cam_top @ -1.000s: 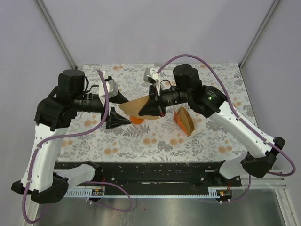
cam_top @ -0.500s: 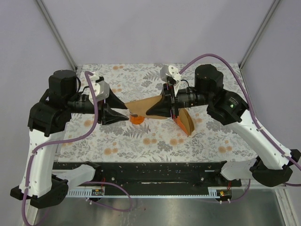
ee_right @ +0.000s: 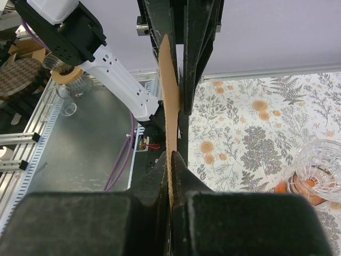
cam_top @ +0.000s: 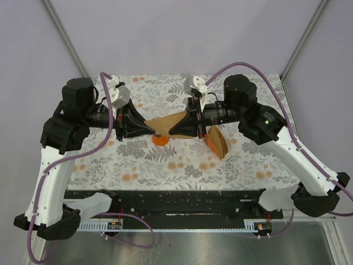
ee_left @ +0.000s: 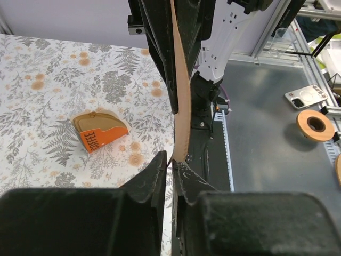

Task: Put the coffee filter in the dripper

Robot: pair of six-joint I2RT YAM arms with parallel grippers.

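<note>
The coffee filter, a thin light-brown paper fan, hangs in the air between my two grippers, high above the dripper. My right gripper is shut on its right side; in the right wrist view the paper runs edge-on into the pinched jaws. My left gripper has closed to a thin slit over the filter's left edge, which ends between its fingertips. The dripper's clear funnel top and orange base stand on the floral table, lower right in the right wrist view.
A beige and orange filter holder with stacked brown papers stands right of the dripper, also visible in the left wrist view. Metal frame posts rise at the table's back corners. Round wooden discs and glassware lie off the table.
My left gripper rose slightly at the filter's left edge and its jaws closed from wide apart to nearly together. The right arm shifted right and back, still holding the filter.
</note>
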